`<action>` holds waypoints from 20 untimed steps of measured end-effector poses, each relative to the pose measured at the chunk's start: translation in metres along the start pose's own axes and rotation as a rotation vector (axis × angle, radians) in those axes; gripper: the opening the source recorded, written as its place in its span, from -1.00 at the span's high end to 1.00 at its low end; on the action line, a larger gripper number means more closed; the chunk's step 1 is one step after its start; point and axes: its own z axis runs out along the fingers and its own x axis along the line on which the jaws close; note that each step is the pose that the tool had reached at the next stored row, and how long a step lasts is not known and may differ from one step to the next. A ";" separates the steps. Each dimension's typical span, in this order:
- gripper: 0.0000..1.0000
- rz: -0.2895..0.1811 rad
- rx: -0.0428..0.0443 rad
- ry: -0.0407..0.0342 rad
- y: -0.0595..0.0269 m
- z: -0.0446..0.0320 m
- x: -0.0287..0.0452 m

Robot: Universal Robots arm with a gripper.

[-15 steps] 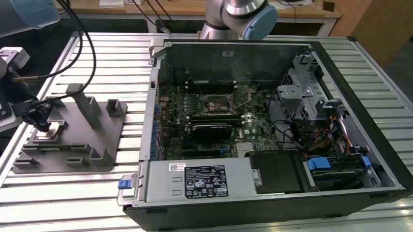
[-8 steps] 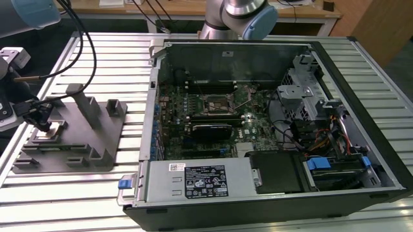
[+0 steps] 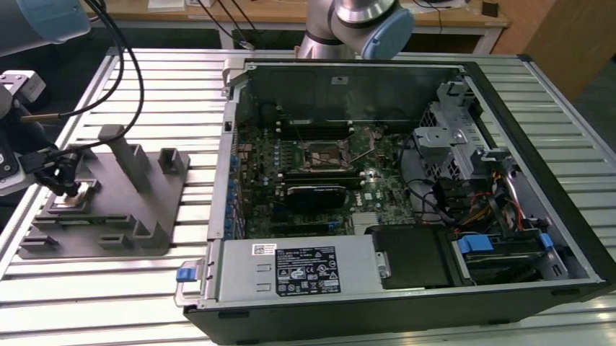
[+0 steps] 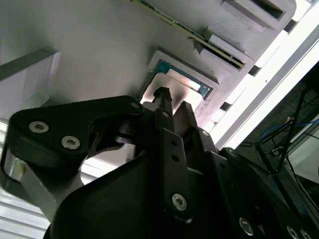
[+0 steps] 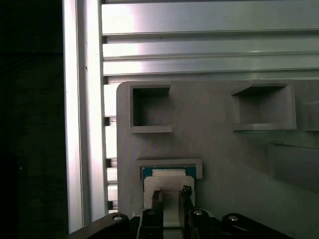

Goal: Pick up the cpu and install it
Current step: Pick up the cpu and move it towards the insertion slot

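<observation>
Though perhaps touching, gripper [image 5: 171, 195] over cpu [image 5: 168, 181]

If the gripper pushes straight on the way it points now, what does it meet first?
Most likely the flat square silver-topped cpu, seated in a recess of the grey plastic holder, directly ahead of the gripper in both wrist views; the gap is unclear.

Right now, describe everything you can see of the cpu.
The cpu is a small flat square chip with a pale shiny metal top and a teal-green rim. It lies flat, top up, in a framed pocket of the grey holder, outside the computer case. The gripper sits right over its top; contact cannot be told.
</observation>
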 end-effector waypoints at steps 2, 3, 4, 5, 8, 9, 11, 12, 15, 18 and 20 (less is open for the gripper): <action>0.30 0.000 0.0000 0.0000 0.0000 0.0000 0.0000; 0.30 0.000 0.0000 0.0000 0.0000 0.0000 0.0000; 0.18 0.000 0.0000 0.0000 0.0000 0.0000 0.0000; 0.06 0.000 0.0000 0.0000 0.0000 0.0001 0.0000; -0.05 0.000 0.0000 0.0000 0.0000 0.0001 0.0000; -0.18 0.000 0.0000 0.0000 0.0000 0.0002 0.0000; -0.18 0.000 0.0000 -0.0001 0.0000 0.0004 0.0000; -0.18 0.000 -0.0005 -0.0005 0.0000 0.0011 0.0000; -0.18 0.000 -0.0013 -0.0020 -0.0001 0.0037 0.0001; -0.18 0.000 -0.0022 -0.0035 -0.0003 0.0064 0.0002; -0.18 0.000 -0.0030 -0.0043 -0.0003 0.0080 0.0003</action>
